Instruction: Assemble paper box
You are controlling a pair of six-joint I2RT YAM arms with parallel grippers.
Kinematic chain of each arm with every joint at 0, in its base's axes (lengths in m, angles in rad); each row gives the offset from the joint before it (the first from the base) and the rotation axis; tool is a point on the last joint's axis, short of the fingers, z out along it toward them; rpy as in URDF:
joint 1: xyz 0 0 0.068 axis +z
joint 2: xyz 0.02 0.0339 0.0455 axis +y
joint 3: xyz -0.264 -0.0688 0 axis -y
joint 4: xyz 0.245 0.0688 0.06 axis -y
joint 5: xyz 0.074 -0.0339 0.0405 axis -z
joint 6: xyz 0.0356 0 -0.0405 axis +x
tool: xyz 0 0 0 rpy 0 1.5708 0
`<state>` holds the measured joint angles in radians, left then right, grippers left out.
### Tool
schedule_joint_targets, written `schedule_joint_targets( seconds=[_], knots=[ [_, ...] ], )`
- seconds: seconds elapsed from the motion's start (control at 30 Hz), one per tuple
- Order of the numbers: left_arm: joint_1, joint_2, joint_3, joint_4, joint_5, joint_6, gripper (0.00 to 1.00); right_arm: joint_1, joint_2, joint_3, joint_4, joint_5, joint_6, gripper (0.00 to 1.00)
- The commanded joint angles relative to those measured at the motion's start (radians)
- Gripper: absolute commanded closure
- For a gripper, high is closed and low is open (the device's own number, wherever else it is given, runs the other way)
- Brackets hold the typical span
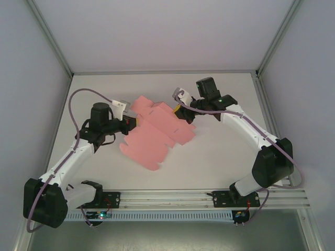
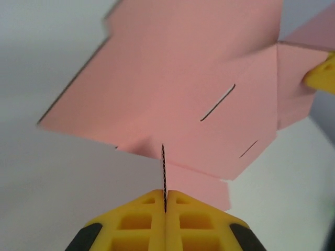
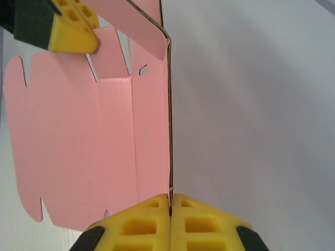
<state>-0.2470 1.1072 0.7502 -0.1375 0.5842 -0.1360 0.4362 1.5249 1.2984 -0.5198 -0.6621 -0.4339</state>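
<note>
I see the paper box (image 1: 157,137) as plain pink card, faintly ribbed. My left gripper (image 2: 165,196) and right gripper (image 3: 169,198) have yellow fingers with black backs. The table (image 1: 220,162) is plain white.

Both arms (image 1: 73,157) are white with black joints, purple cables (image 1: 71,107), yellow fingers (image 2: 141,222).
</note>
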Motion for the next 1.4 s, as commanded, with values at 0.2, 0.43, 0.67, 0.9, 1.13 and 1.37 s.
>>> schedule_joint_targets(
  seconds=[0.2, 0.43, 0.67, 0.9, 1.13, 1.37],
  knots=[
    [-0.342, 0.046, 0.09, -0.108, -0.55, 0.232, 1.0, 0.099, 0.001, 0.049, 0.021, 0.166, 0.156, 1.0],
    [-0.504, 0.184, 0.153, -0.096, -0.787, 0.278, 1.0, 0.199, -0.049, -0.03, 0.088, 0.326, 0.182, 1.0],
    [-0.607, 0.333, 0.197, -0.016, -0.891, 0.278, 1.0, 0.256, -0.088, -0.105, 0.153, 0.448, 0.172, 1.0],
    [-0.645, 0.407, 0.172, 0.098, -0.982, 0.244, 1.0, 0.259, -0.089, -0.154, 0.191, 0.523, 0.193, 1.0],
    [-0.585, 0.288, 0.05, 0.18, -0.941, 0.117, 0.62, 0.233, -0.092, -0.175, 0.179, 0.642, 0.093, 1.0],
    [-0.436, 0.08, -0.062, 0.11, -0.871, -0.052, 0.24, 0.223, -0.038, -0.142, 0.171, 0.733, -0.17, 1.0]
  ],
)
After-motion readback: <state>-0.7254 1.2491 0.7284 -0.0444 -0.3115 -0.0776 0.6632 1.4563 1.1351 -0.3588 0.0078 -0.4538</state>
